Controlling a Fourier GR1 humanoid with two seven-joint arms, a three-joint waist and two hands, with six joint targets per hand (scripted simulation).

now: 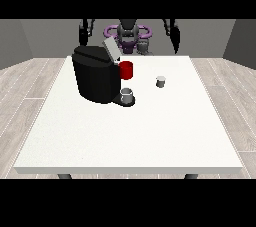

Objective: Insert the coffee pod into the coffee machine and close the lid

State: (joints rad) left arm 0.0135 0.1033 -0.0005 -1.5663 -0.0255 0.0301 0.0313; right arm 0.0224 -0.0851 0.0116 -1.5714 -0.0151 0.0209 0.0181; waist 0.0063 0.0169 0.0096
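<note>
While the coffee pod sits on the table, both hands hang well behind it, finger positions unclear.

White table, black coffee machine at its left, small grey coffee pod right of centre

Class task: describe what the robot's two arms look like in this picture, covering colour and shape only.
Both arms are grey, thick and almost wholly out of view. The arm at the view's left and the arm at the view's right look alike, with no visible cables, markings or sleeves. The hands are too small to describe.
</note>
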